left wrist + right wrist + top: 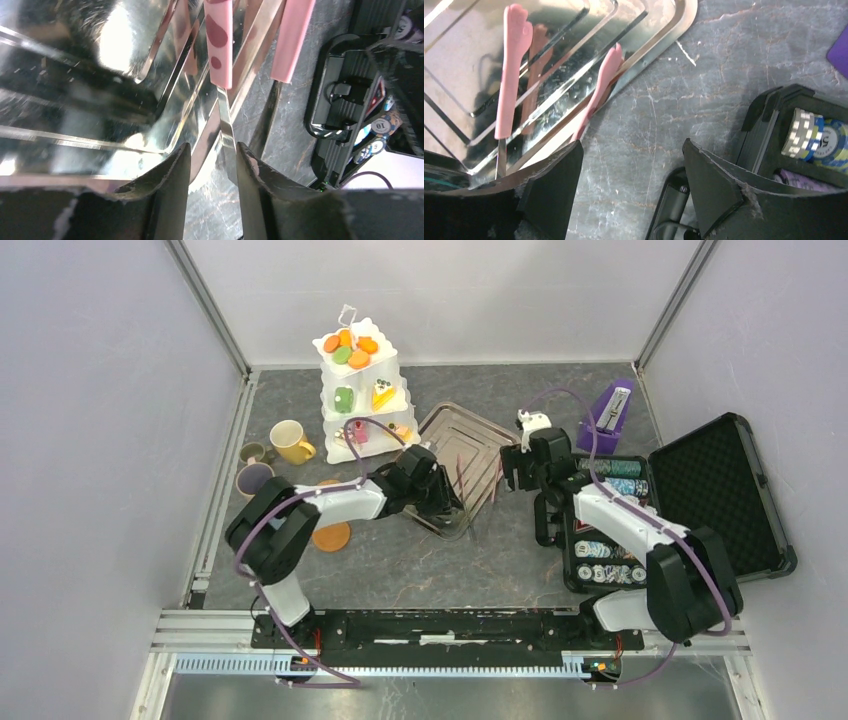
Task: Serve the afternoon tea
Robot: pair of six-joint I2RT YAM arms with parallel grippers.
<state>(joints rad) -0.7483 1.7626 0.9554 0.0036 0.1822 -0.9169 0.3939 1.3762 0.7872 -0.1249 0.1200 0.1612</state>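
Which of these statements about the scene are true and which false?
1. The black case lies open. True.
2. The yellow mug stands on the metal tray. False: it stands on the table, left of the stand.
3. Pink-handled utensils lie on the metal tray. True.
4. The right gripper holds a poker chip. False: its jaws are open and empty, beside the tray.
5. The stand's top tier is bare. False: it holds orange and green biscuits.
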